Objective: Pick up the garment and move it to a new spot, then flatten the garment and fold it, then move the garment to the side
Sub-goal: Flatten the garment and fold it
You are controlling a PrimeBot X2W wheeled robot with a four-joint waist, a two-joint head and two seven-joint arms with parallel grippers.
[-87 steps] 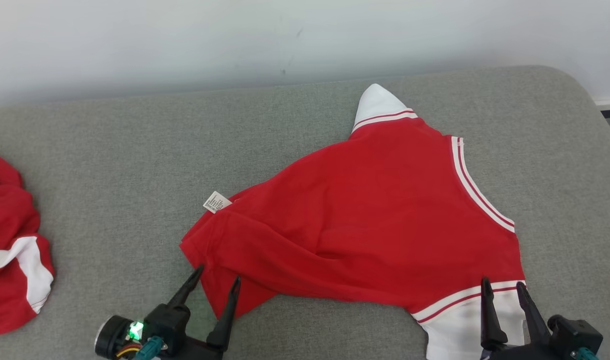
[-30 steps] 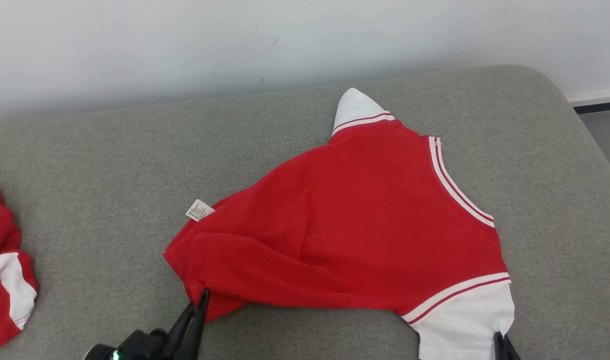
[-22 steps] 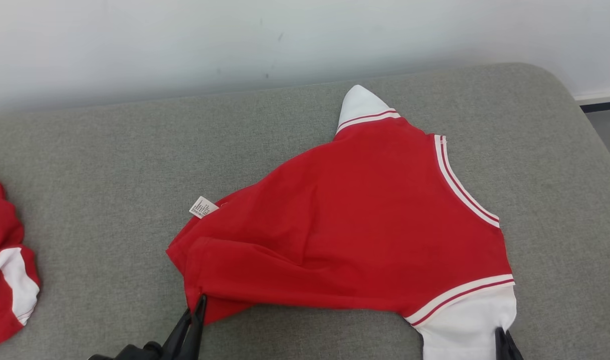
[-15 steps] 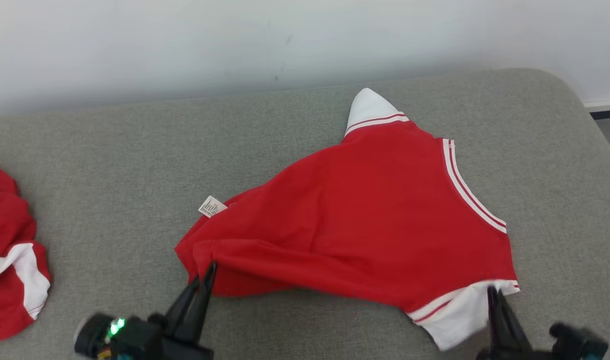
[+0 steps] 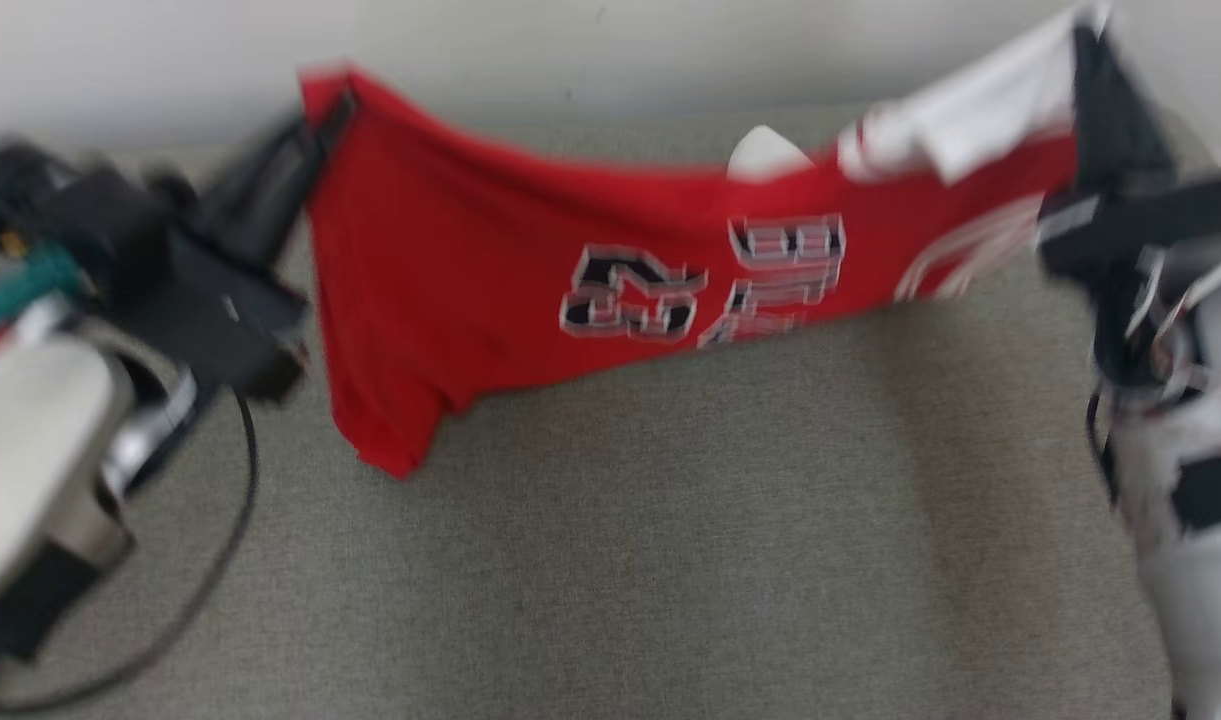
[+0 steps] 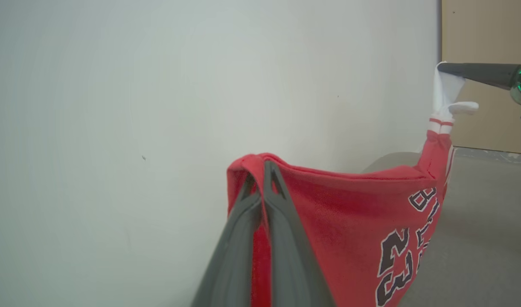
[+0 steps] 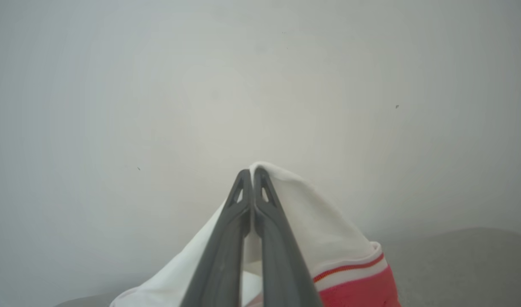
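Observation:
The garment [image 5: 530,250] is a red jersey with white sleeves and black-and-white number print. It hangs stretched in the air between my two grippers, above the grey couch seat [image 5: 620,540]. My left gripper [image 5: 330,105] is shut on its red corner at the upper left; in the left wrist view the left gripper [image 6: 263,167] pinches the garment [image 6: 341,213] at its red hem. My right gripper [image 5: 1085,45] is shut on the white sleeve at the upper right; in the right wrist view the right gripper [image 7: 252,172] clamps the garment [image 7: 324,238] by its white cloth. The head view is blurred.
A pale wall [image 6: 115,106] stands close behind the couch. The right gripper [image 6: 478,72] also shows at the far right of the left wrist view, before a tan panel [image 6: 486,34]. A black cable [image 5: 220,560] loops below my left arm.
Both grippers have lifted the garment off the couch and raised it high. It now hangs spread between them with its printed side showing. The head camera's view has shifted too.

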